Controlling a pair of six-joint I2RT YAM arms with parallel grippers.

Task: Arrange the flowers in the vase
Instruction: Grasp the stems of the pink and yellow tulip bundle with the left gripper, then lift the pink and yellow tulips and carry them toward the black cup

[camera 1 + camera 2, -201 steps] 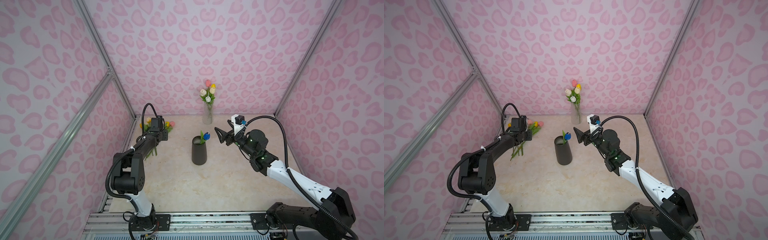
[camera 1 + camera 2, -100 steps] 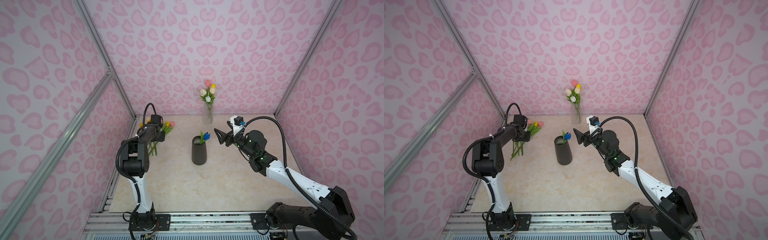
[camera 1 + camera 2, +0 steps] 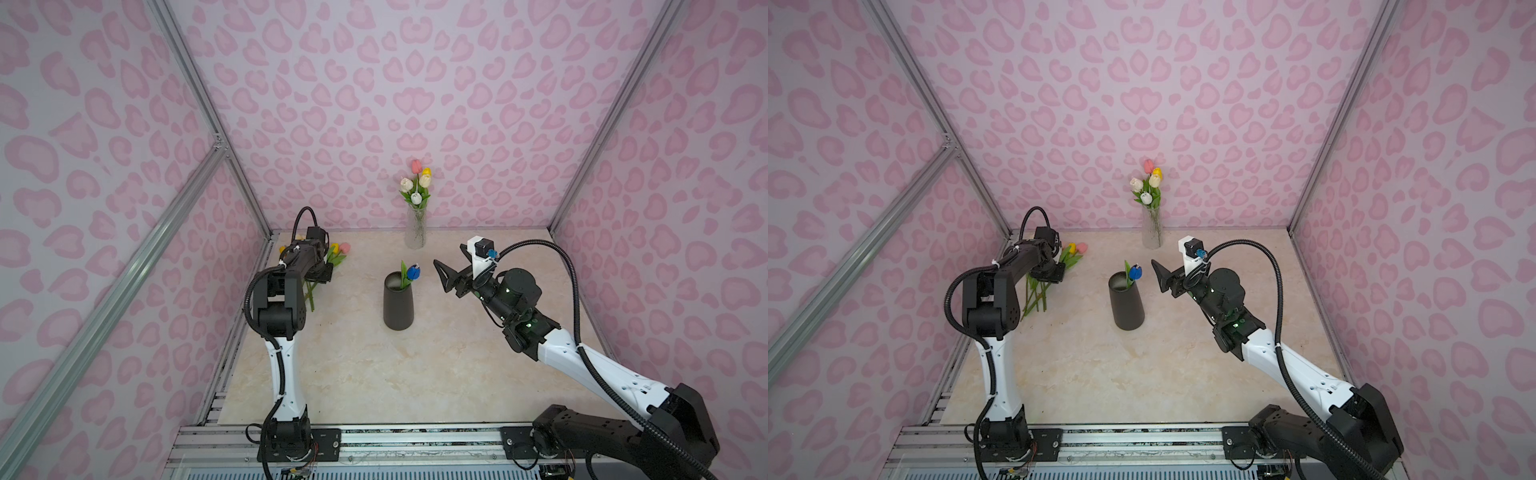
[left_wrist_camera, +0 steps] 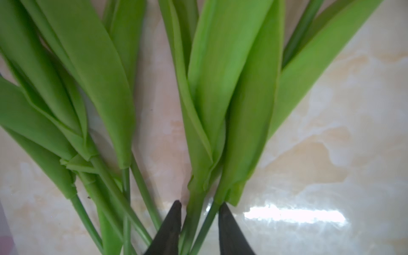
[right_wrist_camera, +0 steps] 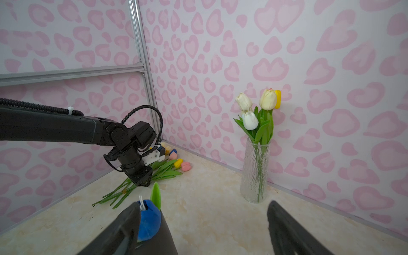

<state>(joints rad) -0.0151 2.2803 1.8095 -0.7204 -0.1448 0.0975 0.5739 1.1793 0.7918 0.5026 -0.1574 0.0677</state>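
- Around the middle of the table [image 3: 353, 374] the dark vase [image 3: 398, 307] stands upright. One blue tulip [image 3: 413, 272] leans out of its mouth toward 1 o'clock.
- At the vase's 3 o'clock, apart from it, hangs the right gripper [image 5: 203, 206]. Its jaws are spread wide with nothing between them, and they point toward 10 o'clock, past the tulip's head. Both top views show a gap between the nearer finger and that head.
- At the vase's 10 o'clock, near the left wall, the flowers [image 3: 337, 258] lie flat in a loose pile. Their stem ends point toward 6 o'clock and their heads toward 1 o'clock. Yellow and pink heads show in both top views, and the right wrist view adds a blue and a cream one.
- The left gripper [image 4: 199, 203] is down on this pile, about where leaves meet stems.
  - In the left wrist view its jaws stand narrowly apart with two stems [image 4: 189, 218] between them, and one finger is against a stem.
  - I cannot tell whether the stems are pinched.
  - The other stems lie just beside the jaws, outside them.
  - The heads lie beyond the gripper at its 1 o'clock, and the stem ends lie behind it at 6 o'clock.
- At 12 o'clock, by the back wall [image 3: 395, 104], the glass vase [image 3: 415, 228] stands upright. It holds white, cream, yellow and pink tulips [image 3: 424, 180], well apart from both grippers.
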